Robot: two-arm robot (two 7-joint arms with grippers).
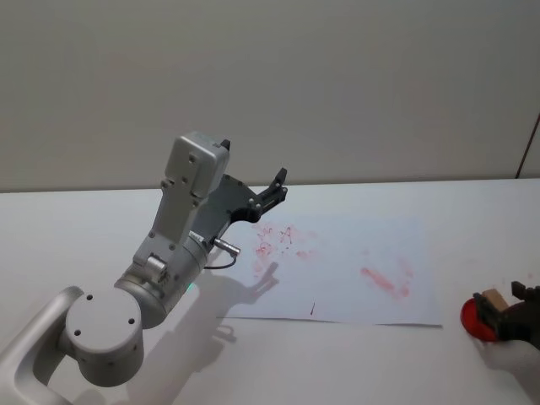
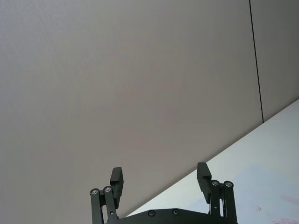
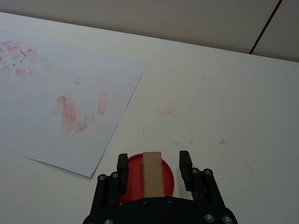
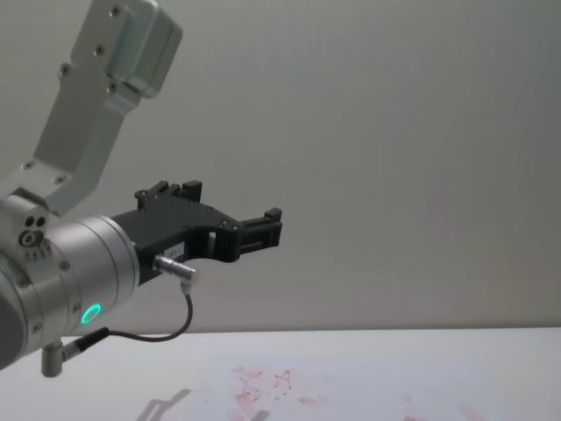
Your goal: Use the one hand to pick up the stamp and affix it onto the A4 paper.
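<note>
White table (image 1: 101, 245), grey wall (image 1: 337, 76), pink-smudged A4 paper (image 1: 346, 270)

Stamp (image 3: 153, 173): small light-brown, wood-looking block, seen upright between the two spread fingers of the right gripper (image 3: 153, 164), with a gap left on each side. It is set over a round red pad (image 3: 166, 173) directly beneath the gripper.

A4 paper (image 1: 354, 270): thin white sheet laid flat on the white tabletop, ahead of the right gripper and to its left, apart from it. Smudgy pink-red marks and characters are borne near its far left corner and toward its right half.
</note>
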